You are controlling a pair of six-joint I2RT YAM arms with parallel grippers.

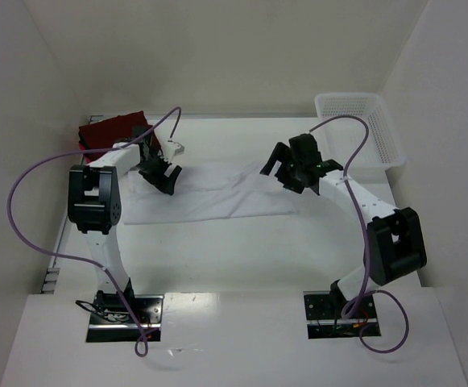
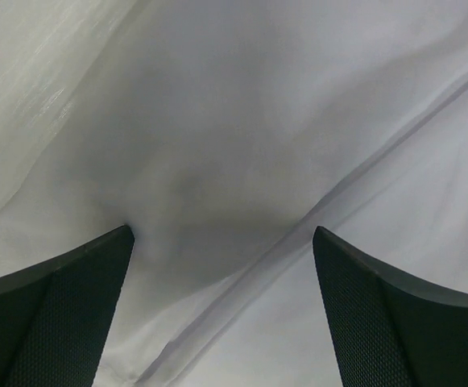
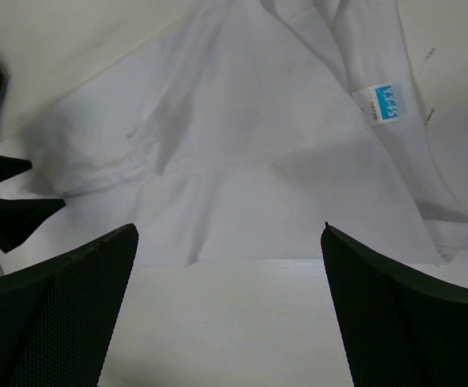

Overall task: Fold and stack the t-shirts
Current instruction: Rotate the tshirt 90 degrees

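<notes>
A white t-shirt (image 1: 209, 193) lies folded into a long strip in the middle of the table, its blue and white neck label (image 3: 385, 102) showing in the right wrist view. A dark red folded t-shirt (image 1: 113, 131) sits at the back left. My left gripper (image 1: 159, 176) hovers open over the white shirt's left part, with only wrinkled white cloth (image 2: 234, 161) and a seam between its fingers. Just off the shirt's right edge my right gripper (image 1: 286, 171) stands open, bare table between its fingers (image 3: 56, 314) and the white t-shirt (image 3: 250, 161) ahead of them.
A white plastic mesh basket (image 1: 361, 127) stands at the back right corner. White walls close in the table at the back and both sides. The dark fingers of the left gripper (image 3: 8, 205) show at the left edge of the right wrist view.
</notes>
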